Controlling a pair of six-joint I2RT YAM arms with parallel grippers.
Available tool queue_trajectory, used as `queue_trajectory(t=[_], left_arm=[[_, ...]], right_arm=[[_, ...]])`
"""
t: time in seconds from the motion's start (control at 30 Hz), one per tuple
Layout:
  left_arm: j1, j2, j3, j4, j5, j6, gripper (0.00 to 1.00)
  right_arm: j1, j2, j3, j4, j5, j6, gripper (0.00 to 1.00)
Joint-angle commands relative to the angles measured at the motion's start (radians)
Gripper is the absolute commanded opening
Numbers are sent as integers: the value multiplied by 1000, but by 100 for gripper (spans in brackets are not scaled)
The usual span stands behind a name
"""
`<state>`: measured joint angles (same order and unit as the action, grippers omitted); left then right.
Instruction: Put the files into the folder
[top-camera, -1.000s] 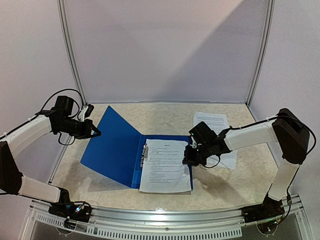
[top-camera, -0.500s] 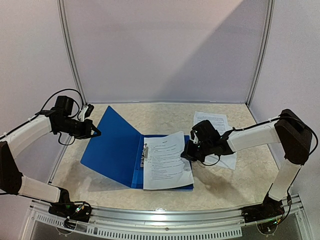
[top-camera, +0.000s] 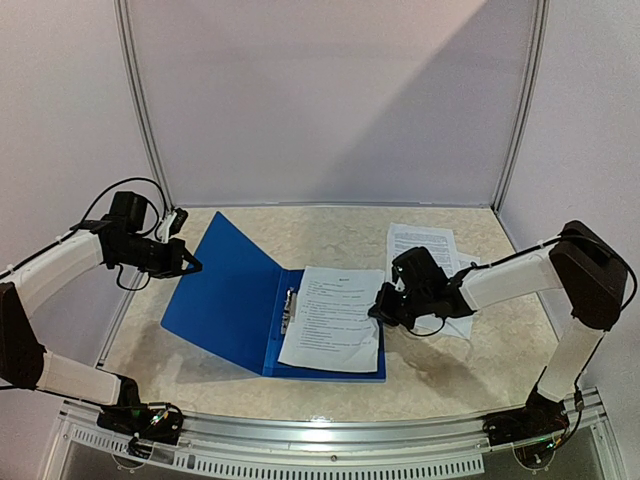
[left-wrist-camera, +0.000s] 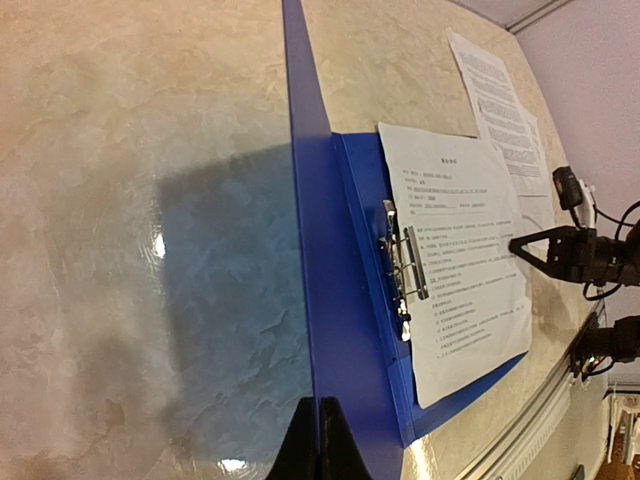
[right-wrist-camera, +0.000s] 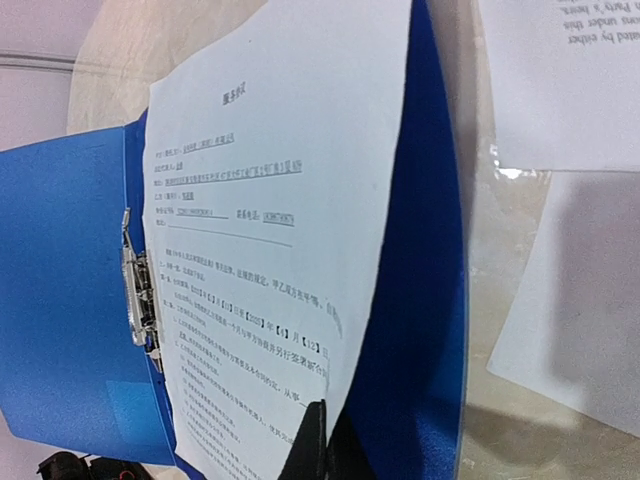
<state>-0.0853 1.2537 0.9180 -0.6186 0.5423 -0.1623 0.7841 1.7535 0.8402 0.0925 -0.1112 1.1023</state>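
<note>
The blue folder lies open on the table, its left cover tilted up. My left gripper is shut on that cover's outer edge; in the left wrist view the fingertips pinch the thin blue edge. One white printed sheet of the files rests on the folder's right half beside the metal clip. My right gripper is shut on this sheet's right edge; the right wrist view shows the sheet slightly lifted over the blue folder. More files lie to the right.
The loose sheets sit on the marbled table just right of the folder, partly under my right arm. White walls and metal posts close in the back and sides. A metal rail runs along the near edge.
My right gripper has raised the sheet's right edge and slid the sheet a little toward the far side of the folder. The left gripper and the raised cover have not moved.
</note>
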Motion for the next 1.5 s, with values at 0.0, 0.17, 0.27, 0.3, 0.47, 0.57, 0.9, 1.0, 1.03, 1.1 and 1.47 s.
queue_trajectory(t=[0.0,0.17,0.27,0.3,0.47,0.57,0.9,1.0,1.03,1.1,1.47], left_arm=[[-6,-8,-11,-5,10,3,0],[-4,-14,-9,-9,8,5,0],[-4,-13,-10,-8,8,4,0],[-4,-11,-10,-8,9,4,0],[-5,-11,-10,-7,11,4,0],[-4,-11,-10,-8,11,4,0],[-5,-11,-10,-9,11,4,0],[-5,-10,-10,-8,11,4,0],[-5,-9,-10,-8,11,4,0],[-5,-7,-10,-6,11,4,0],[-5,-11,-10,-8,11,4,0]], right_arm=[[-4,-12,31,23,-55,-36,0],[-6,8,76,-64,-97,-129,0],[-6,2,86,-85,-111,-153,0],[-6,1,91,-90,-111,-160,0],[-10,5,111,-146,-112,-192,0],[-26,1,113,-176,-125,-229,0],[-41,7,121,-191,-145,-265,0],[-41,11,116,-160,-157,-247,0],[-41,15,116,-152,-163,-239,0],[-41,19,115,-144,-167,-232,0],[-40,21,76,-102,-116,-160,0]])
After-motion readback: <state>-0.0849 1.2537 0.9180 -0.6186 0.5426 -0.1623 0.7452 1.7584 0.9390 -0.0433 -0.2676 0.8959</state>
